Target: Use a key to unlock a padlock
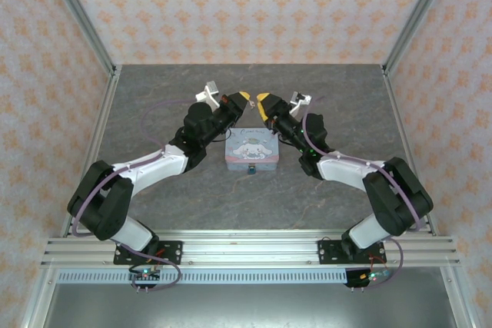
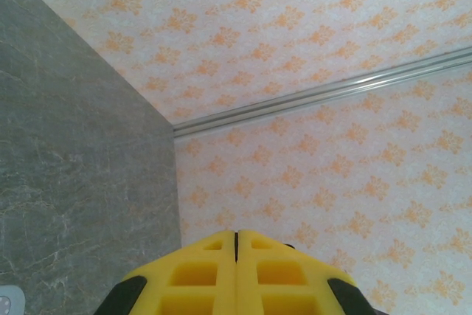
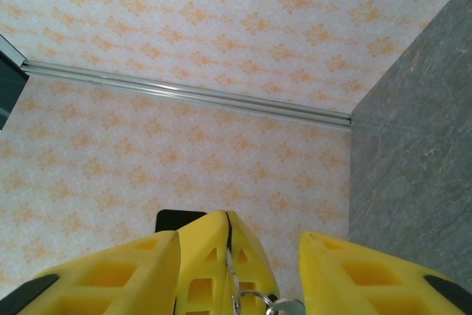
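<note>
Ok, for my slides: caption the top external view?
The left fingers and right fingers nearly meet by the tin box, padlock at its front.

Two pincers [image 1: 244, 97] [image 1: 264, 98], one tin box [image 1: 251, 149], one blue padlock [image 1: 252, 168]

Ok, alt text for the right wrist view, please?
The right hand holds its yellow fingers apart around the shut yellow left hand, which pinches a thin metal key with a small ring. Behind: orange-patterned wallpaper, a silver rail, grey marbled tabletop at right.
</note>
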`<state>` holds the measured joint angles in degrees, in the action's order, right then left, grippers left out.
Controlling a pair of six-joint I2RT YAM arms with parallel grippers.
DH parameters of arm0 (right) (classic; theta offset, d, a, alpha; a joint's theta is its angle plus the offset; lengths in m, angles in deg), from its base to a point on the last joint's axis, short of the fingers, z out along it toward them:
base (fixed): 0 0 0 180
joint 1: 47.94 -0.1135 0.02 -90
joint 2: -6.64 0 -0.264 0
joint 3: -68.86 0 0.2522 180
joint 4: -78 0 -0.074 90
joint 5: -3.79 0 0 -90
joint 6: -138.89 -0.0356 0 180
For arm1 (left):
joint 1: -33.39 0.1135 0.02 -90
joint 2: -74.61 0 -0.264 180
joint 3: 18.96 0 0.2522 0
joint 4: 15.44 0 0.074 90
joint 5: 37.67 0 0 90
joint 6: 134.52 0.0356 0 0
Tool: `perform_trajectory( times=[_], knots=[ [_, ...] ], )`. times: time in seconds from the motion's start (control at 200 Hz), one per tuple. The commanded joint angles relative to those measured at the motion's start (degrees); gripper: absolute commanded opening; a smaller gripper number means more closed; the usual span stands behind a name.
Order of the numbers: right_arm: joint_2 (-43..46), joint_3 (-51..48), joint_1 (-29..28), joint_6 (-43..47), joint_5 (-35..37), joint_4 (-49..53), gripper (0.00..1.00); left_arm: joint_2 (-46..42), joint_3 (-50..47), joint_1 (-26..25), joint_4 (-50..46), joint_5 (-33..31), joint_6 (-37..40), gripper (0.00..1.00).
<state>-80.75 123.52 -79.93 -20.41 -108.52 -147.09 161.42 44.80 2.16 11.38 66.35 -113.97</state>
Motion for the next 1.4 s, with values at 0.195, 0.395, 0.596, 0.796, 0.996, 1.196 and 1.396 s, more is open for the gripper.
perform_trajectory(
  times=[0.195, 0.395, 0.596, 0.796, 0.996, 1.196, 1.396],
  knots=[
    [-1.8, 2.2, -0.8, -1.3, -0.6, -4.0, 0.43, 1.0, 0.3, -0.9, 2.2, -1.6, -0.1, 0.00],
    [-2.3, 2.3, -1.0, -1.9, -0.9, -4.0, 0.39, 1.1, 0.5, -1.0, 2.0, -1.7, 0.0, 0.00],
    [-2.5, 1.6, -1.4, -1.9, -0.8, -4.2, 0.38, 1.2, 0.7, -1.2, 1.9, -2.2, 0.0, 0.00],
    [-2.6, 1.4, -2.1, -1.9, -0.6, -4.5, 0.38, 1.2, 0.5, -1.2, 1.9, -2.5, -0.1, 0.00],
    [-3.0, 1.4, -2.6, -1.9, -0.4, -4.8, 0.36, 1.1, 0.4, -1.2, 1.7, -2.7, -0.1, 0.00],
    [-3.0, 0.9, -2.7, -1.9, 0.1, -4.9, 0.32, 0.7, 0.2, -1.2, 1.4, -3.0, 0.0, 0.00],
    [-2.5, 0.0, -2.7, -1.7, 1.0, -4.9, 0.27, 0.4, 0.1, -1.2, 1.2, -3.1, 0.1, 0.00]
  ],
)
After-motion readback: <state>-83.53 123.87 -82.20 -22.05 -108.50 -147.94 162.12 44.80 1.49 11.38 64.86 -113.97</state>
